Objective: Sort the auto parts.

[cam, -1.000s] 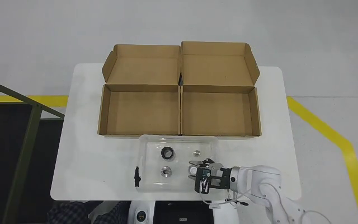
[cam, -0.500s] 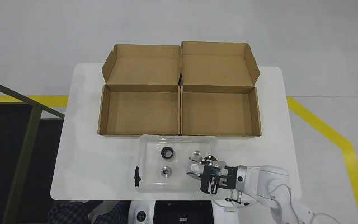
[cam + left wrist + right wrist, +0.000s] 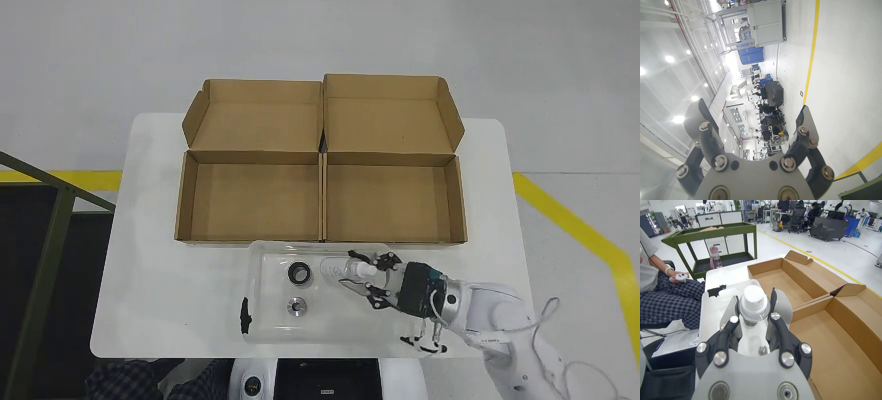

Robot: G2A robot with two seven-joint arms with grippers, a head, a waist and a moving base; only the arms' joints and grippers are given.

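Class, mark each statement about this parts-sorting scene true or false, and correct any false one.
1. The right gripper holds a white part. True.
2. The cardboard boxes already hold parts. False: both are empty.
3. A black ring lies in the clear tray. True.
4. The left gripper is shut on a part. False: it is open and holds nothing.
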